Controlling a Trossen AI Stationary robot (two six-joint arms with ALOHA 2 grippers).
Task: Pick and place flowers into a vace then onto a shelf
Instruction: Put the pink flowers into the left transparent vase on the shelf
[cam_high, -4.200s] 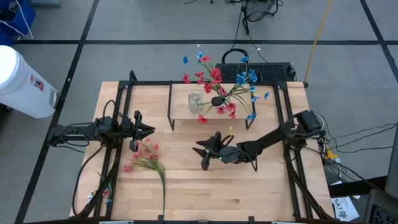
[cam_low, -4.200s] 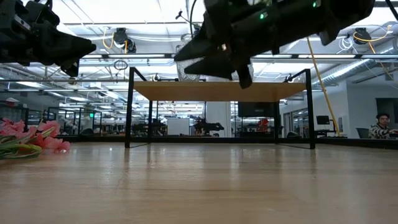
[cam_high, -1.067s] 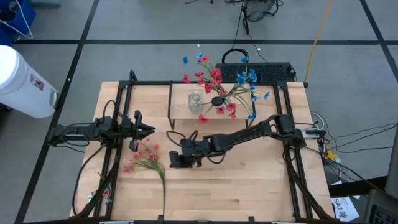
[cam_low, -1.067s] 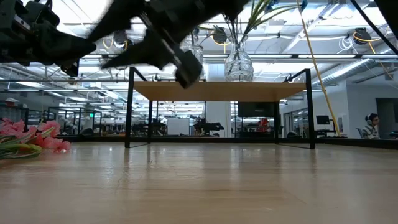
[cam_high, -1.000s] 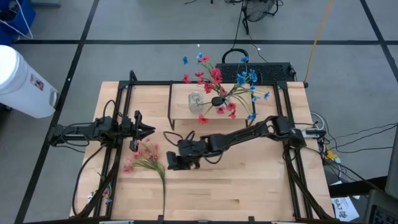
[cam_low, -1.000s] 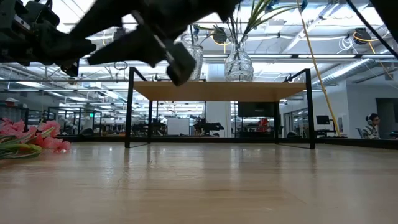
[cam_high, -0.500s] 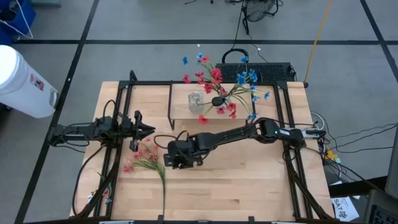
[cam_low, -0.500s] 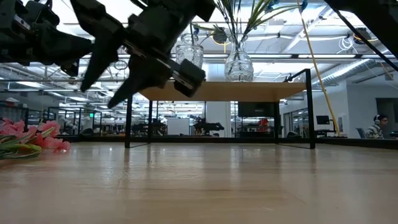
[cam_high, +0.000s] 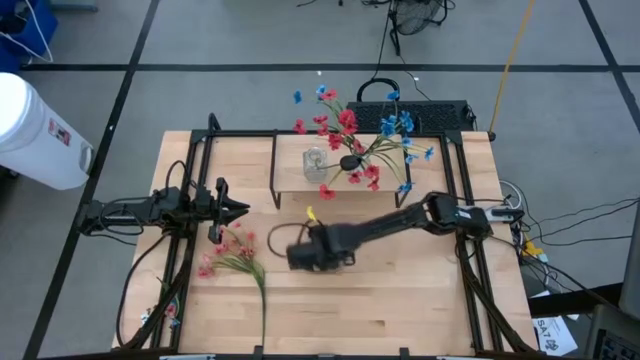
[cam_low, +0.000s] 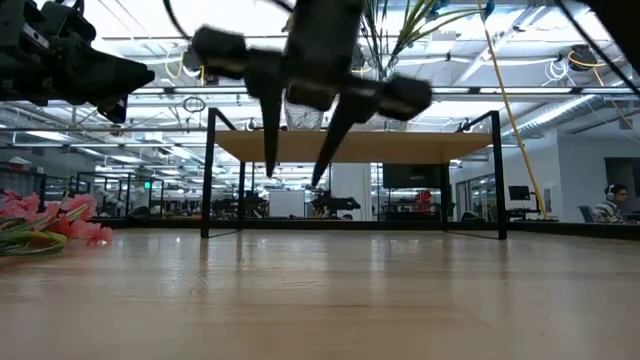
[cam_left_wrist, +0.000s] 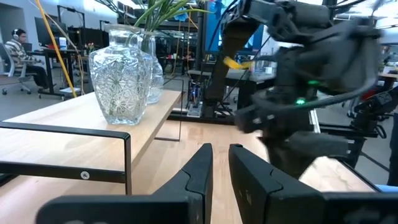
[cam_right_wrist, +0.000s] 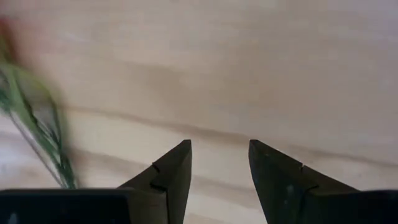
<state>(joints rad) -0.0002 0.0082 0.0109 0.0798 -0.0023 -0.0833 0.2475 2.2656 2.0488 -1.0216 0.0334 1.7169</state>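
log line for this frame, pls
right tool: open, empty, pointing down above table | left tool: idle at left side | pink spray: lying on table | vases: on shelf

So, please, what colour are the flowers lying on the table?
Pink flowers on green stems; high view shows them best.

Shelf (cam_high: 340, 178) stands at the table's (cam_high: 400, 300) twelve o'clock edge. Two vases on it: empty vase (cam_high: 314, 161) on its nine o'clock half, and just beside it, at three o'clock, the vase (cam_high: 349, 163) with the red and blue flowers (cam_high: 365, 135) in it.

Pink spray (cam_high: 232, 255) lies flat on the table at about eight o'clock of the shelf.

Left gripper (cam_high: 240, 209) hangs at twelve o'clock of the pink spray, near the table's nine o'clock side.

Right gripper (cam_high: 297, 257) hovers mid-table, six o'clock of the shelf, three o'clock of the pink spray, clear of it, pointing down at the table.
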